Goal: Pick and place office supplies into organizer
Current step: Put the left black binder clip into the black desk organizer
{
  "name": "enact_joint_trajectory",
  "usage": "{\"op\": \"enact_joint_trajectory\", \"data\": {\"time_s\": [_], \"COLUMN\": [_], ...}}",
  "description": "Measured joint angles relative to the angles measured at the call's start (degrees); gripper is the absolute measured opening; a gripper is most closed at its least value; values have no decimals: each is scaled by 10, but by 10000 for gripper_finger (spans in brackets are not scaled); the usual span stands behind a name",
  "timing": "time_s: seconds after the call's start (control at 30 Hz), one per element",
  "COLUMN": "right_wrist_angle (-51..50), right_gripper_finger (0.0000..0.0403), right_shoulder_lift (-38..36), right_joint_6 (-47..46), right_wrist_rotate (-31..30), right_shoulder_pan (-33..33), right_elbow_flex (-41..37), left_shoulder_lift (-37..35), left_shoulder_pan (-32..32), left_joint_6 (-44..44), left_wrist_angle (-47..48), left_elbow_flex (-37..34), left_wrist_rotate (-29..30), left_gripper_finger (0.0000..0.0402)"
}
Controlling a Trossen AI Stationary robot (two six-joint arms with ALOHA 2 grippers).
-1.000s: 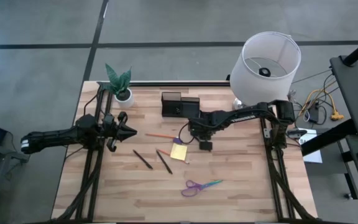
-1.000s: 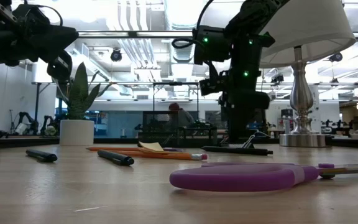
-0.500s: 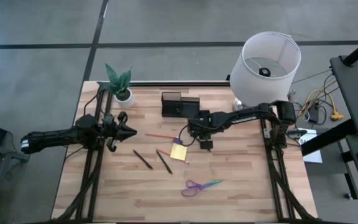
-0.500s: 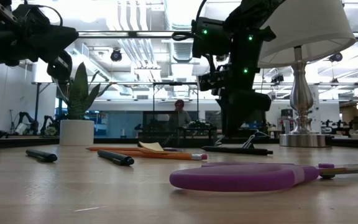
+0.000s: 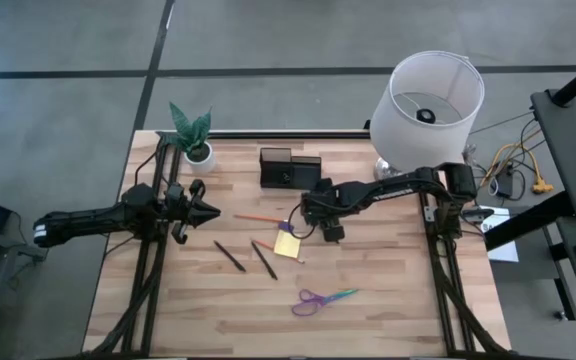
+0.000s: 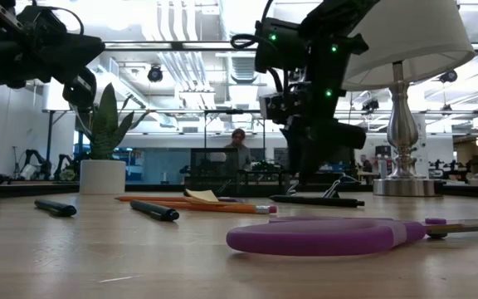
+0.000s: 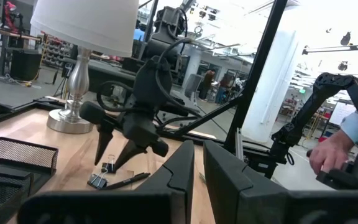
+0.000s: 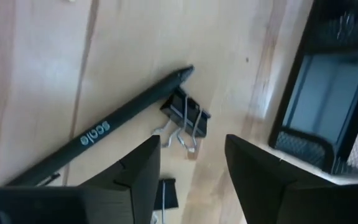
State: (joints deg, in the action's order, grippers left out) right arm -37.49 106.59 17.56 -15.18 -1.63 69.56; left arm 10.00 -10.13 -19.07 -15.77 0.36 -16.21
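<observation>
R gripper (image 8: 190, 171) jaws apart over binder clip (image 8: 184, 116) by organizer (image 5: 288, 167) — L gripper (image 5: 208, 212) shut, idle.

Two dark jointed arms, blk cables, green LEDs, tapered blk fingers

- Looking straight down from high above, taking in the whole table (image 5: 368, 300).
- Sitting at tabletop level, facing across toward the lamp (image 6: 402, 100).
- Riding each wrist, close in; both catching the binder clip (image 8: 185, 113).
</observation>
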Motion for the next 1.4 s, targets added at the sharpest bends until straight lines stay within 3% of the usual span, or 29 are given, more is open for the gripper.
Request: {"op": "enact_joint_trajectory", "data": {"time_s": [0.23,0.63,1.4], "right_wrist_angle": [14,28,49], "right_gripper_finger": [145,119,60], "right_shoulder_lift": [0,2,2], "right_joint_6": [36,133,146], "right_wrist_rotate": [32,32,4], "right_shoulder_pan": [0,-1,-12], "right_elbow_flex": [-4,-19,-26], "left_shoulder_lift": [0,0,0], "left_shoulder_pan": [0,0,0], "left_joint_6": [0,0,0], "left_wrist_angle": [0,0,0], "left_elbow_flex": [0,0,0], "left_wrist_rotate": [0,0,0], "left_gripper_finger": [20,20,20]}}
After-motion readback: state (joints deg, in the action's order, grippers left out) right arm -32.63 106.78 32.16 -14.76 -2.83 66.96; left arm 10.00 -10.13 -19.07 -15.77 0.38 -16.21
